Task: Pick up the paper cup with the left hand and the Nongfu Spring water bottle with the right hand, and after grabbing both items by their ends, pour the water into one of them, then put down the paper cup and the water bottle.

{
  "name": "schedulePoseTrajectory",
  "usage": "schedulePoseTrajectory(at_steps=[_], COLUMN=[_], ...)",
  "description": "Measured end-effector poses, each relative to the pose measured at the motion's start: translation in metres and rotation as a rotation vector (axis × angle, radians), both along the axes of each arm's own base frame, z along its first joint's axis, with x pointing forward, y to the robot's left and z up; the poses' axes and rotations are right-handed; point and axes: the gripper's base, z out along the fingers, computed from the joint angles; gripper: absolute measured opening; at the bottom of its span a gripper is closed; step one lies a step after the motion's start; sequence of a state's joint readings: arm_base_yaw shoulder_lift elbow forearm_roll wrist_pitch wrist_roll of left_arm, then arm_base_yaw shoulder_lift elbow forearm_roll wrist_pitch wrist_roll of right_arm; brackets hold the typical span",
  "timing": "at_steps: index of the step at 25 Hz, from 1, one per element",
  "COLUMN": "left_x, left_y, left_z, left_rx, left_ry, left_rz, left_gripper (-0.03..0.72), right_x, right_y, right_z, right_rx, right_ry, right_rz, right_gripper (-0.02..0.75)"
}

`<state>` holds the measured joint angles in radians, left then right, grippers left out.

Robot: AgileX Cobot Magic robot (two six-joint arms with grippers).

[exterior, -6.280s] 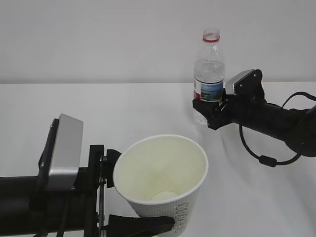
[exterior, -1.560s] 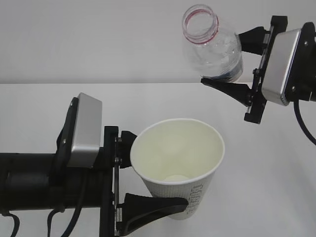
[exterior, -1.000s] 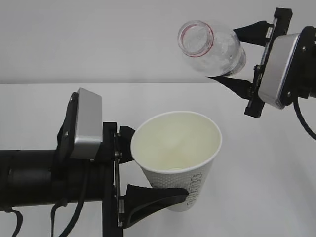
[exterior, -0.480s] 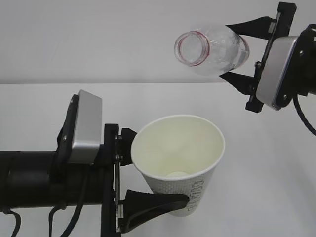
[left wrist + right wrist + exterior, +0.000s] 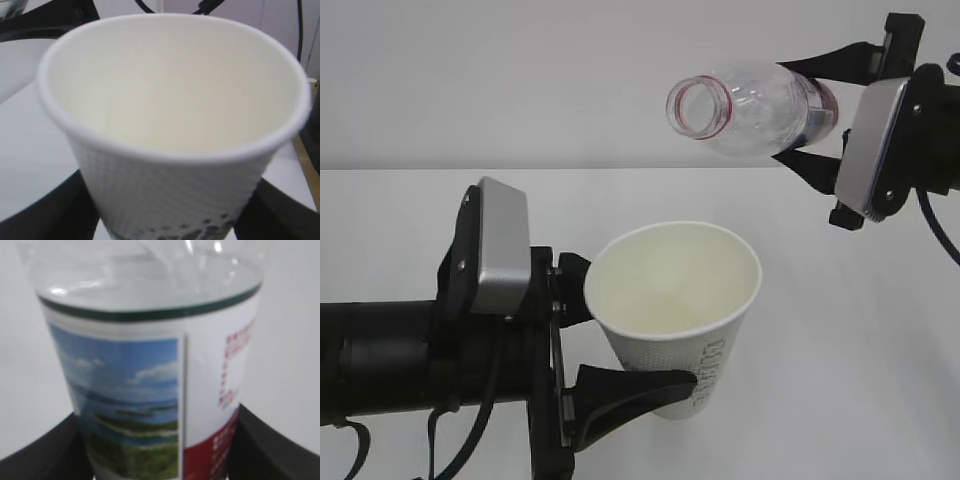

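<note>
1. Exterior view: the left hand (image 5: 620, 340) comes in from the left edge and pinches the paper cup (image 5: 677, 320), one black finger (image 5: 630, 392) under the near side of the wall and the other at the far left of the rim, mostly hidden behind the cup.
2. The paper cup is raised above the white table (image 5: 880, 380), mouth up and leaning slightly right; its cream inside shows, but the bottom is not clear enough to tell whether any liquid lies there.
3. The right hand (image 5: 820, 110), at the upper right, pinches the Nongfu Spring water bottle (image 5: 752, 104) by its lower end; the arm is cut off by the right edge.
4. The bottle lies almost level, its open red-ringed mouth pointing left, above the cup and a little to its right, apart from it. No stream can be made out.
5. Left wrist view: the paper cup (image 5: 172, 125) fills the picture, dimpled wall toward the camera; dark finger shapes sit at the lower corners, cropped, and the cup's base is cut off below.
6. Right wrist view: the bottle's label (image 5: 150, 405) with its landscape picture fills the view, blurred; black fingers (image 5: 40, 455) press on both lower sides. The clear body above it is hard to read, so the water level stays uncertain.
</note>
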<state>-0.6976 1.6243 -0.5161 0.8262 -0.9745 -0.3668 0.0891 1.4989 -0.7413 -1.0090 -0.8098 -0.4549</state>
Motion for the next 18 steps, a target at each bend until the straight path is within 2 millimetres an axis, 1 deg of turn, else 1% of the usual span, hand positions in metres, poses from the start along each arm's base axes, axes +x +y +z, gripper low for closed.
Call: schedulePoseTrajectory(at_steps=[3,4,7,11,18], left_x=[0.004,0.005,0.01,0.018,0.02], left_y=[0.0,0.0,-0.003,-0.007,-0.008], left_z=[0.002,0.003,0.008,0.013,0.013], left_rx=[-0.015,-0.019,-0.041,-0.03,-0.028], left_ry=[-0.002,-0.004,-0.013,-0.03,-0.034], left_rz=[0.036,0.046,0.07,0.09,0.093], left_gripper=[0.536,0.536,0.536,0.536,0.536], right_x=[-0.003,-0.004,-0.007,-0.009,-0.008], right_y=[-0.001,-0.001,-0.002,-0.003,-0.006], right_z=[0.007,0.009,0.014,0.019,0.017], right_rx=[0.0,-0.002,-0.01,-0.018,-0.057], right_ry=[-0.024,-0.031,-0.043,-0.053,-0.05], right_rz=[-0.003,-0.004,-0.016,-0.03,-0.056], right_gripper=[0.503,0.52,0.505,0.504,0.503])
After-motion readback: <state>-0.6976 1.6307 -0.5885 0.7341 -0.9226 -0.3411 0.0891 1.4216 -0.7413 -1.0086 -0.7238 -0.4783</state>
